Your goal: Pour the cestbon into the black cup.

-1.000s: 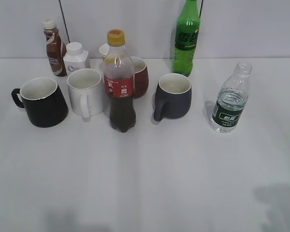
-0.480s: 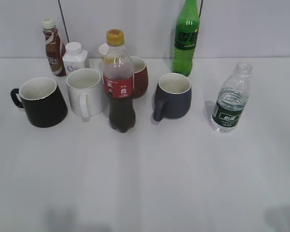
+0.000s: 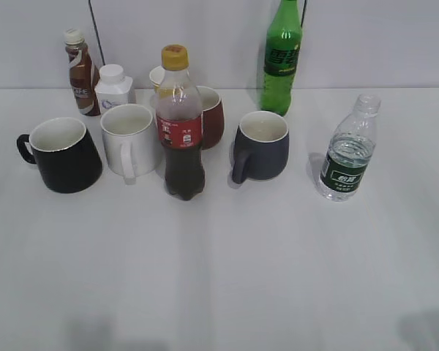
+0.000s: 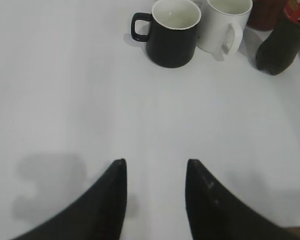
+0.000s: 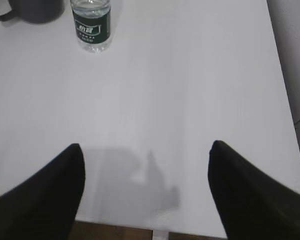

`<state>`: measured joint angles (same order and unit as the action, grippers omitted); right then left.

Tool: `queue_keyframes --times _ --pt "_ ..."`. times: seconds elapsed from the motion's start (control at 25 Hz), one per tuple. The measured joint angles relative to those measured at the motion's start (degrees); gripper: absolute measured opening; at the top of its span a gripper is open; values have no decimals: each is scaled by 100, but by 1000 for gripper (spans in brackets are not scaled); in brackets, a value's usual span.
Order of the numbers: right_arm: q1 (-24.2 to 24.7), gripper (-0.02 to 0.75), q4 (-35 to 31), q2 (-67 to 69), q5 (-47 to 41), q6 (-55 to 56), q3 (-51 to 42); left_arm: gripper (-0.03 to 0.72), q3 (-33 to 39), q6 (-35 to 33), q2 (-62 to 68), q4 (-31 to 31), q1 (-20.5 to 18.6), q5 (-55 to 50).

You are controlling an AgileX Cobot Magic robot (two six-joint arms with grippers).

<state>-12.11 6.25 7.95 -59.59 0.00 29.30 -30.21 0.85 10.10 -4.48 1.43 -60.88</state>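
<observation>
The cestbon point(image 3: 348, 150) is a small clear bottle with a dark green label. It stands upright, uncapped, at the right of the table; it also shows at the top of the right wrist view point(image 5: 92, 24). The black cup point(image 3: 61, 154) stands at the far left, handle to the left, white inside; it also shows in the left wrist view point(image 4: 170, 31). My left gripper point(image 4: 155, 167) is open and empty, well short of the black cup. My right gripper point(image 5: 146, 150) is wide open and empty near the table's front edge, far from the cestbon. Neither gripper shows in the exterior view.
Between cup and bottle stand a white mug point(image 3: 129, 139), a red-labelled cola bottle point(image 3: 181, 124), a brown-red mug point(image 3: 211, 115) and a dark navy-grey mug point(image 3: 262, 145). At the back are a tall green soda bottle point(image 3: 282, 57), a coffee bottle point(image 3: 80, 72) and a white container point(image 3: 114, 86).
The objects have not moved. The shadow at the lower right of the table has shrunk toward the corner.
</observation>
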Motion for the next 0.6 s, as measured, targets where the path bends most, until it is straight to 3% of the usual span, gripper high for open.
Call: queue_keyframes --times 0.28,0.6 --pt "376 591 -12 -832 -4 0 7 292 6 0 -1002 1 -30 2" --pt "410 591 -12 -850 11 0 1 288 17 -1 -1045 3 -32 5"
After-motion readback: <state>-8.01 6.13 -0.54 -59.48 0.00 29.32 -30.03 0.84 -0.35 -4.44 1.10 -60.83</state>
